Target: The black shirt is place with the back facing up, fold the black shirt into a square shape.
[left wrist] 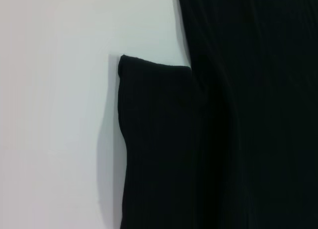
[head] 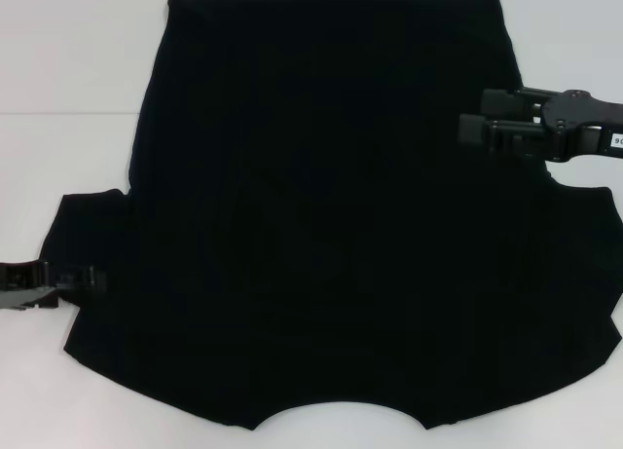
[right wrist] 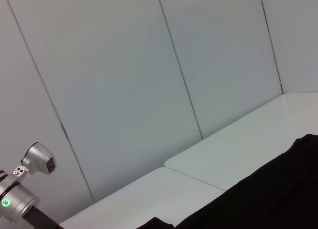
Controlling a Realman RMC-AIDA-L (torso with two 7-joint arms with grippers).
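The black shirt [head: 331, 225] lies spread flat on the white surface [head: 68, 69], its left sleeve just beside the left pincer [head: 92, 277], while the right pincer [head: 472, 118], fingers widely parted and empty, hovers over its right side.

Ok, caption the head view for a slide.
Black shirt spread flat on the white table, left gripper at its left sleeve edge, right gripper over its right side.
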